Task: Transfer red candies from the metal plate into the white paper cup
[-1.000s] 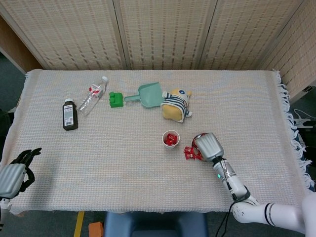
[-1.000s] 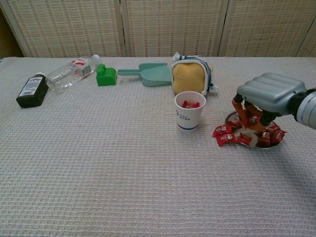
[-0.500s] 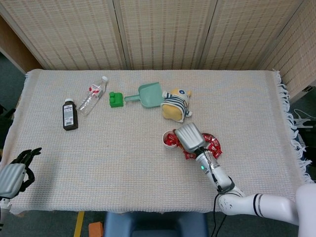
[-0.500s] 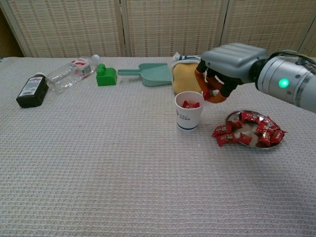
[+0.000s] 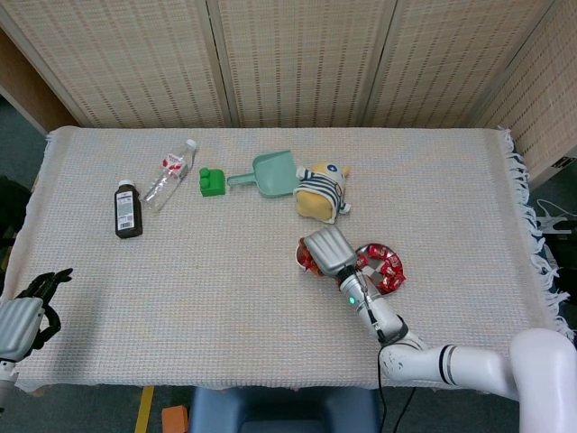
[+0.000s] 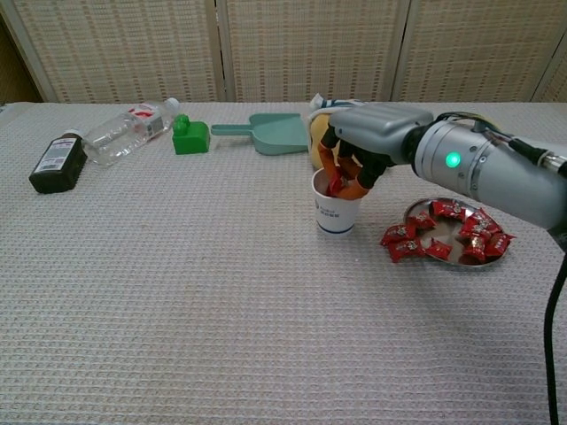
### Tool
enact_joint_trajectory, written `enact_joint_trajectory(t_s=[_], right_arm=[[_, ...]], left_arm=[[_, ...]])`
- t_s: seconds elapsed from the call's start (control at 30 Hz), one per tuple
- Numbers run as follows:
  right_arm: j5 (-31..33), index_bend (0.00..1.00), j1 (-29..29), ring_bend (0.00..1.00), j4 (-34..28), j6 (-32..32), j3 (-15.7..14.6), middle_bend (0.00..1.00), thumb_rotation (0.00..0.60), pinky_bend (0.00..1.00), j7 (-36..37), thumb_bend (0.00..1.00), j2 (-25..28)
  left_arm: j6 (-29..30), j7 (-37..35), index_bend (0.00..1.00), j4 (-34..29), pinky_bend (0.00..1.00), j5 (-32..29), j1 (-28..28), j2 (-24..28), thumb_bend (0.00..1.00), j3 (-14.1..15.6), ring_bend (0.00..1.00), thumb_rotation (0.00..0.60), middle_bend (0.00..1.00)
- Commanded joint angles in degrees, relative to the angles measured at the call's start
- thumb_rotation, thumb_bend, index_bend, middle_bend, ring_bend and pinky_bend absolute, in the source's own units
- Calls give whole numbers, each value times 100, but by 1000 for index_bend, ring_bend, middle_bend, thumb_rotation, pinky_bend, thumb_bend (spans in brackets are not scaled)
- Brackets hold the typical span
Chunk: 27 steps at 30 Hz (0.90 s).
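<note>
The white paper cup [image 6: 337,212] stands mid-table with red candies inside; from the head view only its rim [image 5: 304,259] shows beside my right hand [image 5: 329,250]. That right hand [image 6: 372,142] hovers over the cup, fingers curled down into its mouth and pinching a red candy [image 6: 336,183]. Right of the cup lies the metal plate [image 6: 415,208] with several red candies [image 6: 469,235]; a few candies [image 6: 403,243] lie on the cloth at its left rim. My left hand [image 5: 22,320] hovers over the table's front left corner, holding nothing.
A striped plush toy [image 5: 320,191] sits just behind the cup. Further back left are a green scoop [image 5: 275,173], a green block [image 5: 211,181], a clear bottle [image 5: 171,173] lying down and a dark bottle [image 5: 128,209].
My right hand has carried a red candy from the plate leftward and lowered its fingers into the cup's mouth. The left hand has stayed put.
</note>
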Motion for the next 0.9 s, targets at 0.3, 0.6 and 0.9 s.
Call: enact_joint_trajectory(t_s=[0.3,0.6,0.9], right_arm=[[42,318,22,728,-82,134,-87,805,600,1000,-79,281,111],[-74,279,-23,728,-218,283,-134,805,600,1000,-19,281,234],[-1388,386,-713,728,-722,788,-803,805,600,1000,829,281,1073]], left_arm=[[17,32,91,-16,311,5,7,-4,1000,1,100,600,183],[34,24,92,-17,311,9,13,0,1000,-3,101,600,185],[76,116,92,-36,311,57,28,-23,1000,17,101,600,185]])
